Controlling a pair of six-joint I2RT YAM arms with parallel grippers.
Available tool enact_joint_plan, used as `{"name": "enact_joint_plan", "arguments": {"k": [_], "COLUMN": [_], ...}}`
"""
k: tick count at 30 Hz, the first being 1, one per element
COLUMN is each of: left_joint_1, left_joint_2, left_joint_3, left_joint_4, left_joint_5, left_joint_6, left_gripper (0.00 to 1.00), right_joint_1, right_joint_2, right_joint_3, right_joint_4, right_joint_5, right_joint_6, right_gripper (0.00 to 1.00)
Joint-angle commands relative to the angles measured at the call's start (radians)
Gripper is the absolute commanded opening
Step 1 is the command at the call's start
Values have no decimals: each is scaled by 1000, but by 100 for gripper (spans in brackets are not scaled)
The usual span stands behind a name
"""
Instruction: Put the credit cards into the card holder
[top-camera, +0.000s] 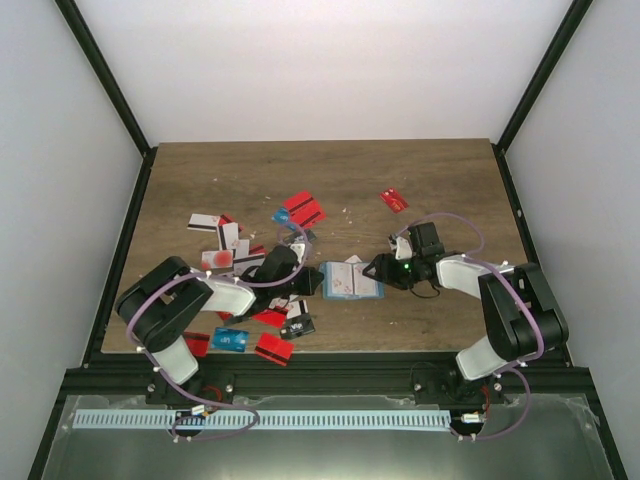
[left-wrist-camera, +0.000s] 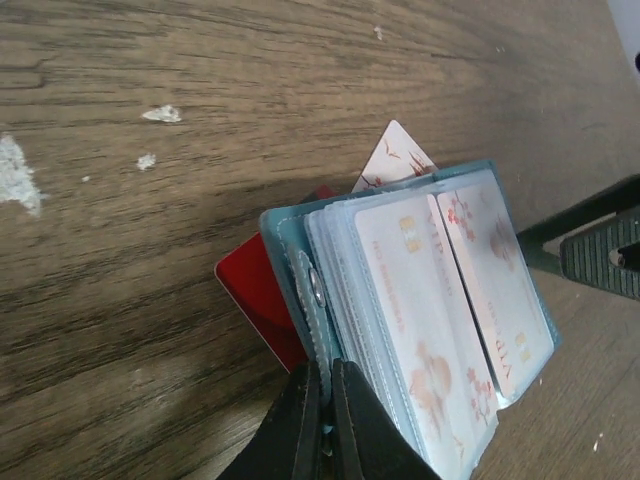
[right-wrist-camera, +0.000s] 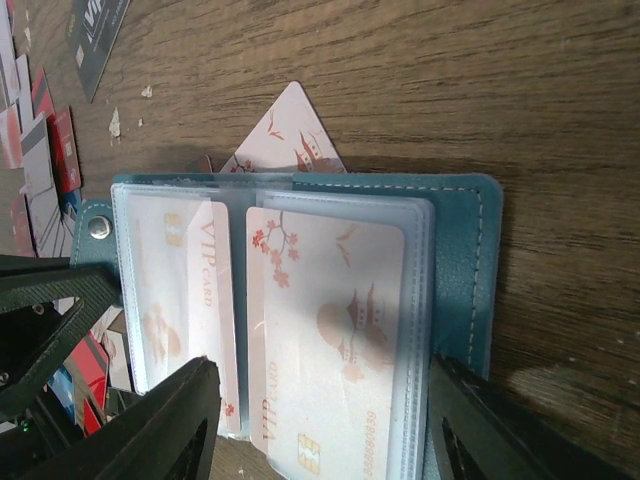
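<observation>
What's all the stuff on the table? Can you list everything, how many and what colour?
card holder: one, teal, lying open mid-table
sleeved cards: two showing, white with pink pictures, in the holder's clear pockets
white card: one, pink pattern, poking out from under the holder
red card: one, under the holder
loose credit cards: many, mostly red, some white, blue or black, scattered left of the holder
lone card: one, red, beyond the holder, to the right
table: one, brown wood
left gripper: black, shut on the card holder's edge
right gripper: black, part shut, on the card holder
</observation>
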Motion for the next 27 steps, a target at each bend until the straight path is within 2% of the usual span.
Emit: {"name": "enact_joint_plan", "arguments": {"k": [1,9,20,27], "left_joint_1": [0,3,3,3], "left_joint_2": [22,90,81,81], "left_joint_3": [-22,-3,6,8], "left_joint_4": [137,132,55,64], "left_joint_5": [-48,17,-9,16], "left_joint_6": [-122,-25,69,79], "left_gripper": [4,4,4,4], "right_joint_1": [4,4,2,2], "right_joint_2": [36,-24,-194,-149], "right_joint_3": [-49,-11,22,-26], "right_joint_4": [-24,-91,-228,-213], "right_joint_5": [2,59,241,195], "right_joint_6": [9,-2,7,47], "right_gripper": [59,59,62,63]}}
